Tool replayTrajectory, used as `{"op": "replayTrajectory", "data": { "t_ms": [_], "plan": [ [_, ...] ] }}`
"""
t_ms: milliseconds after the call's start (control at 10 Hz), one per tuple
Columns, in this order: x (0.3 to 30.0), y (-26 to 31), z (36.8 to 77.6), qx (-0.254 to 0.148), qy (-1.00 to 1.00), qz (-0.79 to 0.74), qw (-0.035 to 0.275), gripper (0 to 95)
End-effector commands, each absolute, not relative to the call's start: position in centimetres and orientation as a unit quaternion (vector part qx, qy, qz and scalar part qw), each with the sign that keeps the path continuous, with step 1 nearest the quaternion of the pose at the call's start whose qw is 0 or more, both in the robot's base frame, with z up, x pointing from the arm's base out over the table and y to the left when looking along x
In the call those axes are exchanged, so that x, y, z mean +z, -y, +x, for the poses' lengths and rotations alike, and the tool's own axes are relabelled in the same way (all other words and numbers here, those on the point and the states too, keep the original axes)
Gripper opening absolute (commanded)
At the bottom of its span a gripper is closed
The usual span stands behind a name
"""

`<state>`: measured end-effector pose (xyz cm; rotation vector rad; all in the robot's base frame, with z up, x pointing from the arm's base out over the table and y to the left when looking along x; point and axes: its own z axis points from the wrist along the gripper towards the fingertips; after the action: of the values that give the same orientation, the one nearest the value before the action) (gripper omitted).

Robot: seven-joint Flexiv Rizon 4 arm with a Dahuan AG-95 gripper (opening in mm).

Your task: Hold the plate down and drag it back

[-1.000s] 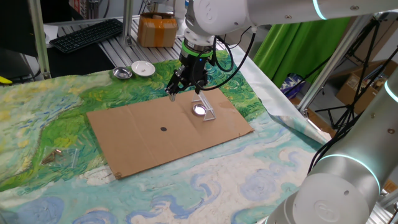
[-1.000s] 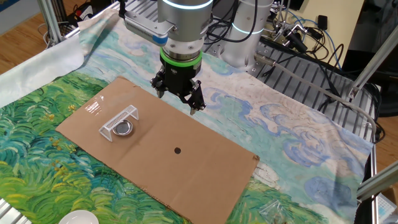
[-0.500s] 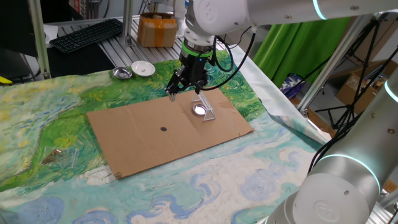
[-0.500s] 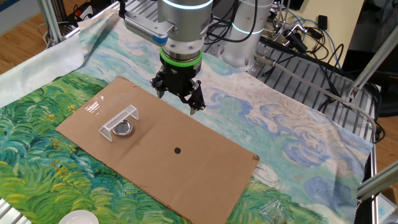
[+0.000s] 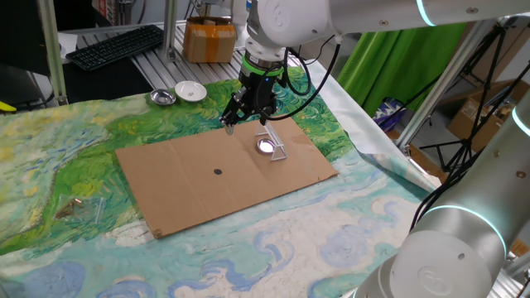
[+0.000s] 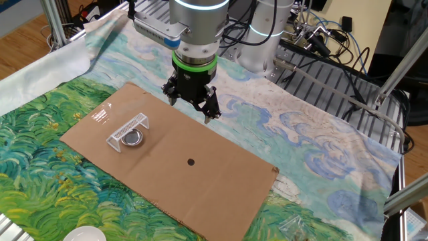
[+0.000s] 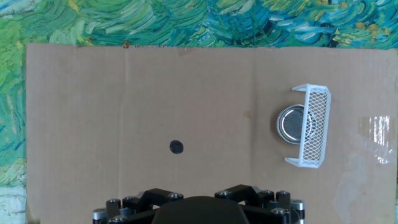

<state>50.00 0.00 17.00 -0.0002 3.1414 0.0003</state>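
Note:
The plate [image 5: 266, 146] is a tiny shiny silver dish lying on a brown cardboard sheet [image 5: 190, 186], partly under a white mesh bracket [image 5: 278, 145]. It also shows in the other fixed view [image 6: 133, 139] and at the right of the hand view [image 7: 290, 124]. My gripper [image 5: 247, 122] hangs above the cardboard's far edge, apart from the plate; in the other fixed view it [image 6: 192, 107] stands right of the plate. Its fingers are spread and hold nothing. The hand view shows only the gripper's base at the bottom edge.
A black dot [image 7: 176, 147] marks the cardboard's middle. A white bowl [image 5: 190, 91] and a second small silver dish [image 5: 162, 98] sit at the far left on the painted cloth. A clear plastic piece [image 5: 83, 211] lies near the cardboard's left corner.

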Motion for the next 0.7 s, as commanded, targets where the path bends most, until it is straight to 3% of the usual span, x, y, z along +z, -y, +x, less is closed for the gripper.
{"op": "replayTrajectory", "data": {
  "t_ms": [100,700],
  "plan": [
    [17.00,0.00,49.99,0.016,-0.997,0.077,0.015,0.0],
    [16.93,-0.02,49.90,0.017,-0.997,0.079,0.015,0.0]
  ]
}}
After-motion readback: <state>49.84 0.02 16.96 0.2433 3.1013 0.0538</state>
